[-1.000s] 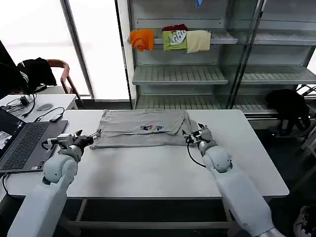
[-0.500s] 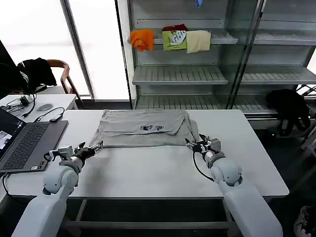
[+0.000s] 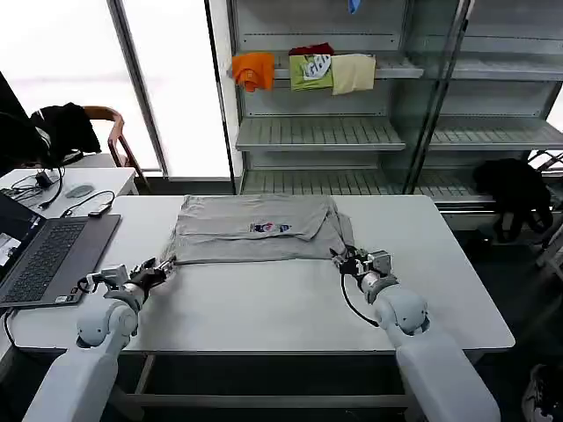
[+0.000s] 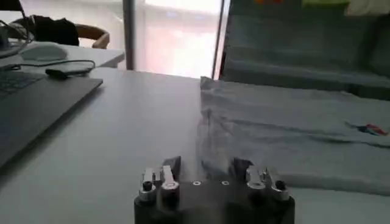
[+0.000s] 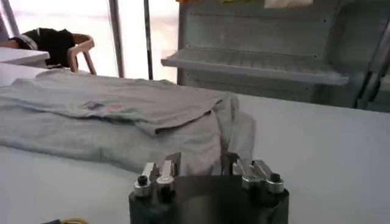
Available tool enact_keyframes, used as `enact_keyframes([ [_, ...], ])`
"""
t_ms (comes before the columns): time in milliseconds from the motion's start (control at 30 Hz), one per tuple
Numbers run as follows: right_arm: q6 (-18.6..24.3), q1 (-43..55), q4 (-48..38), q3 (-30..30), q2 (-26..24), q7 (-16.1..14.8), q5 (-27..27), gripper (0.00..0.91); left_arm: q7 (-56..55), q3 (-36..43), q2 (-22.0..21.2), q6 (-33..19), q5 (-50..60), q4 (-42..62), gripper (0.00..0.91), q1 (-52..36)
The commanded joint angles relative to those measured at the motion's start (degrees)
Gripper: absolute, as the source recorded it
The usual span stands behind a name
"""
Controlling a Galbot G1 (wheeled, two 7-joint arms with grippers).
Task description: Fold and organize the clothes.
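A light grey short-sleeved shirt lies folded lengthwise across the far half of the white table, its small multicoloured chest print facing up. My left gripper sits low on the table at the shirt's near left corner. In the left wrist view that gripper is open, with the shirt corner right at its fingertips. My right gripper rests at the near right corner. Seen from its wrist, the right gripper is open too, the shirt hem just ahead of it.
An open laptop lies on the table's left end. A side table with cables and a chair with a black jacket stand beyond it. Folded garments sit on the metal shelf behind. A black bag is at right.
Both grippers have stayed at the shirt's near corners and sunk lower. The shirt's right end lies drawn out a little farther than before.
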Motion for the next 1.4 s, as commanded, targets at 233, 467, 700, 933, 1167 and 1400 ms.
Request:
enact_keyframes([
  [233, 0.08, -0.49, -0.47, 0.44, 0.00, 0.13, 0.45, 0.181, 0.38, -0.06, 0.12, 0.17, -0.14, 0.42, 0.383, 0.24],
  [467, -0.07, -0.70, 0.78, 0.96, -0.30, 0.66, 0.85, 0.322, 0.51, -0.09, 0.21, 0.24, -0.06, 0.27, 0.423, 0.12],
  [700, 0.02, -0.97, -0.17, 0.99, 0.06, 0.63, 0.67, 0.343, 0.79, -0.11, 0.34, 0.22, 0.08, 0.62, 0.020, 0.02],
  [933, 0.53, -0.78, -0.40, 0.57, 0.36, 0.27, -0.02, 0.000, 1.23, 0.07, 0.22, 0.11, 0.09, 0.24, 0.020, 0.06],
  [1167, 0.47, -0.77, 0.51, 0.46, 0.04, 0.26, -0.01, 0.000, 1.77, 0.06, 0.45, 0.02, 0.53, -0.07, 0.010, 0.32],
  [1400, -0.65, -1.21, 2.94, 0.24, -1.38, 0.83, 0.38, 0.000, 1.22, -0.28, 1.69, 0.31, 0.11, -2.74, 0.000, 0.85],
])
